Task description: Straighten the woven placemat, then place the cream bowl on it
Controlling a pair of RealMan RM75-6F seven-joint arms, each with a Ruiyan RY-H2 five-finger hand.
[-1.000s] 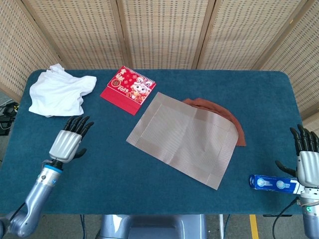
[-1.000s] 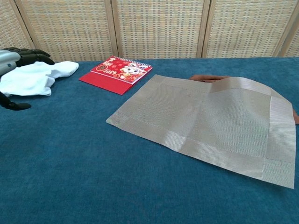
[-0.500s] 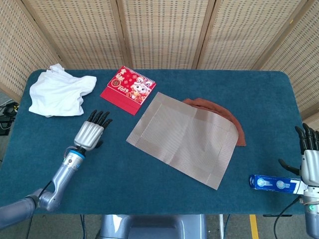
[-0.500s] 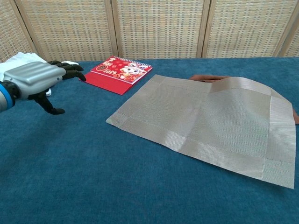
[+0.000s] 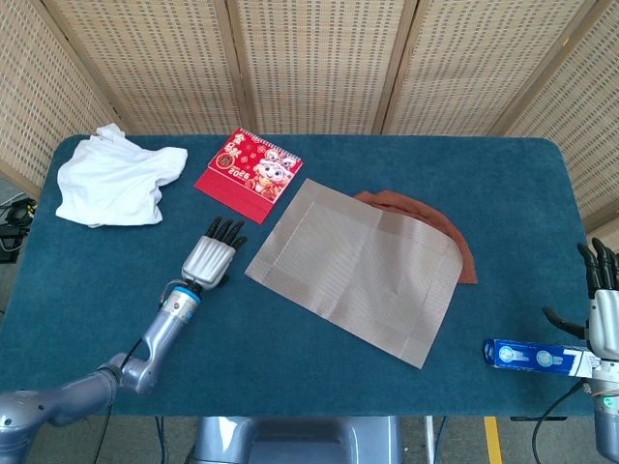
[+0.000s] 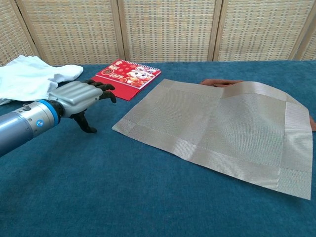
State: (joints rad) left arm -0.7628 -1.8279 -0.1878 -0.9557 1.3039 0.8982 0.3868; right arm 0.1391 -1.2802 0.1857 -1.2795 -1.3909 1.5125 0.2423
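At the near right edge of the blue table [image 5: 319, 382] lies a small blue-and-white packet [image 5: 535, 357]; its print is too small to read. Just right of it the right hand [image 5: 603, 316] is held level at the table's corner, fingers apart and holding nothing. It has slid a little further right than it was a second ago.

Further in, left of centre, the left hand [image 6: 78, 97] hovers low over the cloth, palm down, fingers stretched forward and slightly spread, thumb hanging below, empty. A second ago it was near the left edge beside the white cloth; it has since travelled right and now sits just beside the placemat's left corner without touching it.

The woven placemat [image 5: 355, 267] lies in the middle of the table, turned at an angle to the table edges. Its far right part rides up over a rust-brown object [image 5: 426, 215] tucked beneath it, so that corner bulges instead of lying flat. What that brown thing is cannot be told from either view. The mat has not moved since the earlier frames. No cream bowl can be made out in either view.

Beyond the left hand lies a red calendar [image 5: 249, 173] with gold characters, a cartoon figure and "2025". At the far left sits a crumpled white cloth [image 5: 111, 178].
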